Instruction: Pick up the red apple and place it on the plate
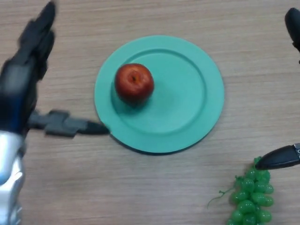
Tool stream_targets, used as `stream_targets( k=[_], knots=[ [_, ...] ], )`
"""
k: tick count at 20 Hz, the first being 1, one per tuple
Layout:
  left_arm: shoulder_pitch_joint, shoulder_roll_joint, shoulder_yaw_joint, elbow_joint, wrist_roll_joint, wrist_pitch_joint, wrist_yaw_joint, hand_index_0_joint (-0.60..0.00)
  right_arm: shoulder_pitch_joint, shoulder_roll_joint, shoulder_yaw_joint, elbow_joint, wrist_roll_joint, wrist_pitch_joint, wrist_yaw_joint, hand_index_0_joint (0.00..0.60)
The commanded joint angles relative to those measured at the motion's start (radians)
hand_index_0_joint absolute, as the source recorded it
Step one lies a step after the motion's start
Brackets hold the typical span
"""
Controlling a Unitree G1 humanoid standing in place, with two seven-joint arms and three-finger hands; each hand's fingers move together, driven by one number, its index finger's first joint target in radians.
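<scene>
The red apple (134,82) sits upright on the left part of the green plate (187,108) in the middle of the wooden table. My left hand (28,79) is at the left, open, fingers straight and pointing away, thumb stretched toward the plate's left rim, apart from the apple. My right hand (281,159) shows only at the right edge: one fingertip low over the grapes and another part at the top right corner. It holds nothing that shows.
A bunch of green grapes (251,199) lies on the table at the lower right, just under the right fingertip. The wooden table (140,187) surrounds the plate on all sides.
</scene>
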Motion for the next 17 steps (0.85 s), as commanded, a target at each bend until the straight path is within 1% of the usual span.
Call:
stream_targets(
  k=[1, 2, 3, 5, 9, 11, 13, 15, 17],
  knots=[
    [0.047, 0.046, 0.092, 0.006, -0.079, -0.241, -0.026, 0.000, -0.019, -0.025, -0.040, -0.038, 0.028, -0.122, 0.013, 0.000],
    [0.078, 0.046, 0.091, 0.054, -0.034, -0.330, -0.040, 0.000, -0.016, -0.021, -0.027, -0.027, 0.015, -0.138, 0.012, 0.000],
    [0.092, 0.040, 0.094, 0.091, 0.000, -0.382, -0.030, 0.000, -0.003, -0.012, -0.015, -0.016, -0.002, -0.162, 0.021, 0.000],
    [0.102, 0.037, 0.087, 0.115, 0.056, -0.407, -0.005, 0.000, 0.019, 0.005, 0.002, -0.004, -0.027, -0.188, 0.034, 0.000],
    [0.121, 0.025, 0.063, 0.040, 0.124, -0.372, -0.008, 0.000, 0.044, 0.020, 0.011, 0.001, -0.044, -0.206, 0.049, 0.000],
    [0.136, 0.018, 0.058, -0.003, 0.139, -0.341, -0.026, 0.000, 0.048, 0.023, 0.013, 0.004, -0.049, -0.203, 0.053, 0.000],
    [0.148, 0.013, 0.060, -0.021, 0.137, -0.330, -0.043, 0.000, 0.047, 0.023, 0.006, 0.006, -0.039, -0.199, 0.049, 0.000],
    [0.158, 0.005, 0.068, -0.053, 0.085, -0.314, -0.064, 0.000, 0.047, 0.026, 0.028, 0.011, -0.062, -0.212, 0.043, 0.000],
    [0.164, 0.001, 0.072, -0.080, 0.058, -0.296, -0.069, 0.000, 0.049, 0.026, 0.027, 0.009, -0.063, -0.192, 0.052, 0.000]
  ],
)
